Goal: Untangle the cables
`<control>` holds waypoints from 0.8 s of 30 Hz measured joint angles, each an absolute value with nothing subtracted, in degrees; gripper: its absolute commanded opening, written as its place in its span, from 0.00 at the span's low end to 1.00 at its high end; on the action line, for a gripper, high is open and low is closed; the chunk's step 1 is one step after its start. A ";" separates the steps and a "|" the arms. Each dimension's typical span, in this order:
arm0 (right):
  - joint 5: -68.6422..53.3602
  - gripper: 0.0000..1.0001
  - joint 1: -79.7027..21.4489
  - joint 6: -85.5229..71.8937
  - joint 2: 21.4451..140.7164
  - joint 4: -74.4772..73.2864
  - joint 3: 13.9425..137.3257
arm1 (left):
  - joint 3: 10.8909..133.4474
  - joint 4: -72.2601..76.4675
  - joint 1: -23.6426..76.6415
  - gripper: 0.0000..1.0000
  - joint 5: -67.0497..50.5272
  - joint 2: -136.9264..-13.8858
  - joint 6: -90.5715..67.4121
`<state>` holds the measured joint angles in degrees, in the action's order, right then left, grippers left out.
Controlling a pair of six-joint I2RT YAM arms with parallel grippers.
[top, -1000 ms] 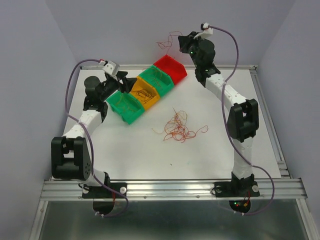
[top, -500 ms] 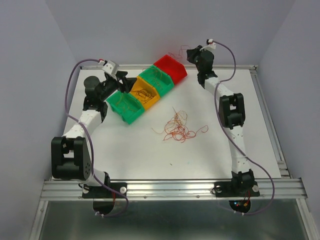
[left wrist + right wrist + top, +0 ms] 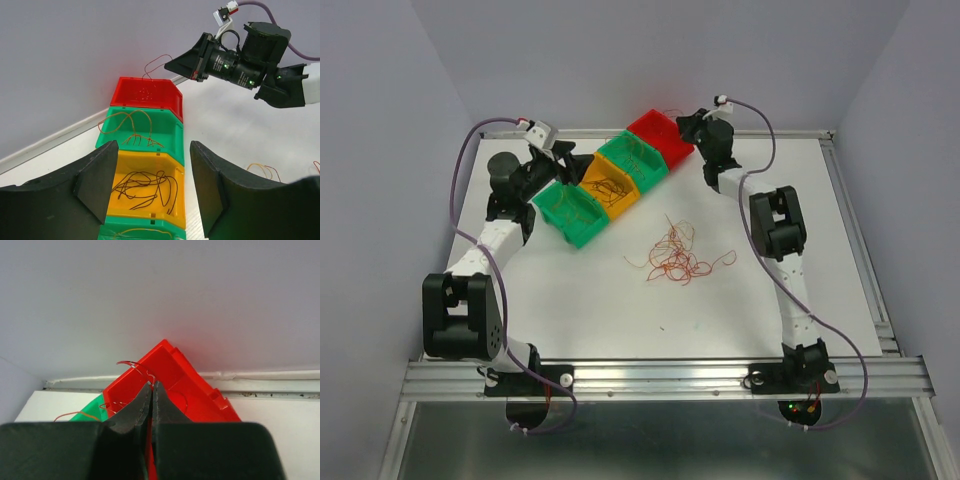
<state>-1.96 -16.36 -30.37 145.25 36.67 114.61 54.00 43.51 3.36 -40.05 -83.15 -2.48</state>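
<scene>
A tangle of thin orange and red cables [image 3: 672, 255] lies on the white table, right of centre. My right gripper [image 3: 682, 120] is shut on one thin red cable [image 3: 134, 365] and holds it over the red bin [image 3: 660, 135]. In the right wrist view the jaws [image 3: 151, 386] are pressed together with the cable curling out above the red bin [image 3: 172, 371]. The left wrist view shows that cable [image 3: 156, 64] hanging from the right gripper [image 3: 169, 63] towards the red bin [image 3: 147, 95]. My left gripper [image 3: 152, 172] is open and empty above the yellow bin [image 3: 177, 172].
Four bins stand in a diagonal row: red, green [image 3: 632, 160] with yellowish cables, yellow [image 3: 610, 187] with dark cables, green [image 3: 570, 213]. The back wall rises just behind the red bin. A metal rail [image 3: 660, 378] runs along the table's near edge.
My right arm has come down from high above the back edge, carrying the red cable to just over the red bin. The left arm has not moved.
</scene>
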 measured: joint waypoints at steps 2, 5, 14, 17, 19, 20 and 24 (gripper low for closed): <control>-1.65 0.00 -17.37 -29.32 145.10 37.06 113.71 | 54.00 43.48 3.36 0.71 -40.07 -83.15 -2.48; -1.43 0.11 -18.50 -28.56 145.10 37.21 113.49 | 54.00 43.51 3.36 0.71 -40.21 -83.15 -2.61; 0.03 0.54 -19.73 -27.68 144.88 38.11 113.14 | 54.00 43.51 3.36 0.71 -40.34 -83.15 -2.68; 1.34 0.56 -19.57 -27.03 142.80 37.91 110.06 | 54.00 43.51 3.36 0.71 -40.40 -83.15 -2.70; 1.93 0.55 -19.57 -26.81 141.10 37.71 108.09 | 54.00 43.48 3.36 0.71 -40.45 -83.15 -2.72; 2.11 0.54 -19.57 -26.74 139.90 37.74 106.96 | 54.00 43.53 3.36 0.71 -40.45 -83.15 -2.72; 1.74 0.54 -19.53 -26.76 131.61 35.66 99.59 | 54.00 43.48 3.36 0.73 -40.82 -83.15 -2.85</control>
<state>1.74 -19.53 -26.76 131.61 35.66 99.59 54.00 43.48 3.36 -40.82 -83.15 -2.85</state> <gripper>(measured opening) 0.542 0.723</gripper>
